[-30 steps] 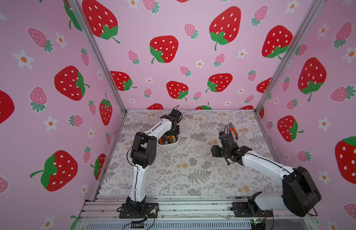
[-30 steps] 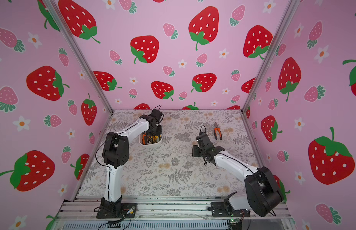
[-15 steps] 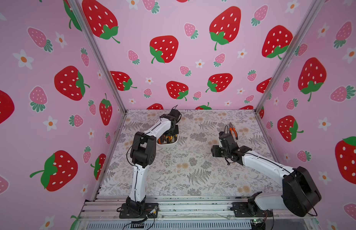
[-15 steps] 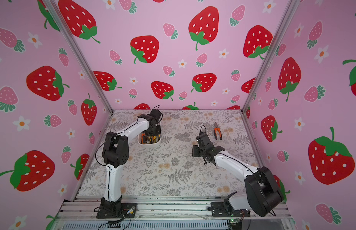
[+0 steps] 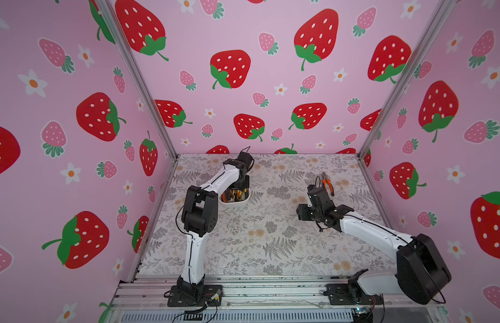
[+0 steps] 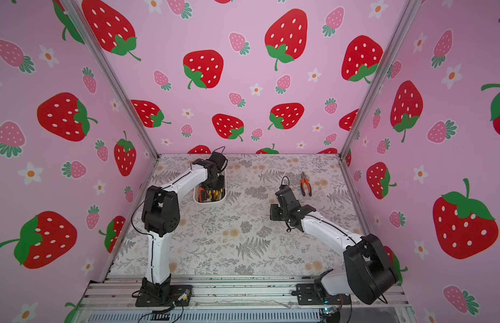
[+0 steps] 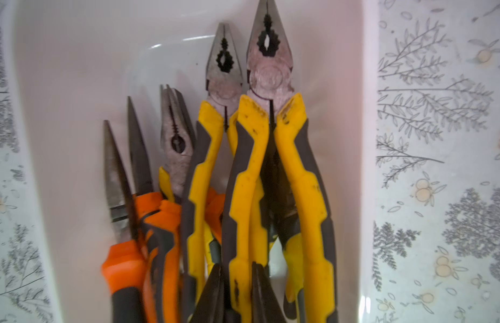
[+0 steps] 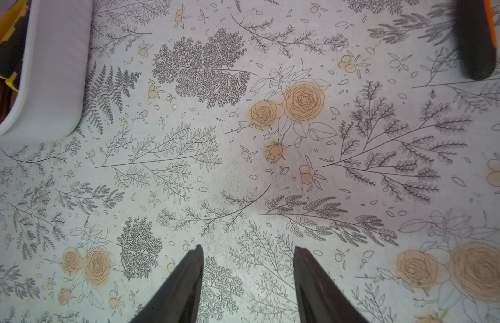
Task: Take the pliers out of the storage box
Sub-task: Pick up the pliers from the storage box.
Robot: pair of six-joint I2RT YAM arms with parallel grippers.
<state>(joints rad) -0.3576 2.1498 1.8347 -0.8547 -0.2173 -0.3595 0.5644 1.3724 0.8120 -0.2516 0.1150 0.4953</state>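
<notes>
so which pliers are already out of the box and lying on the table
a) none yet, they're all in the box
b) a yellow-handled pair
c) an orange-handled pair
c: one orange-handled pair lies on the table, apart from the storage box, while every yellow-handled pair in view sits inside the box.

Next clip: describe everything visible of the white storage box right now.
The storage box is a white, smooth, glossy-looking plastic tub with rounded corners and low walls, standing upright and open-topped on the floral table cover, on the left arm's side. It holds pliers with yellow-and-black and orange-and-black handles, packed lengthwise toward one short wall, noses all one way; the floor by the opposite wall is bare. The left gripper reaches inside, jaws closed on one yellow handle.
</notes>
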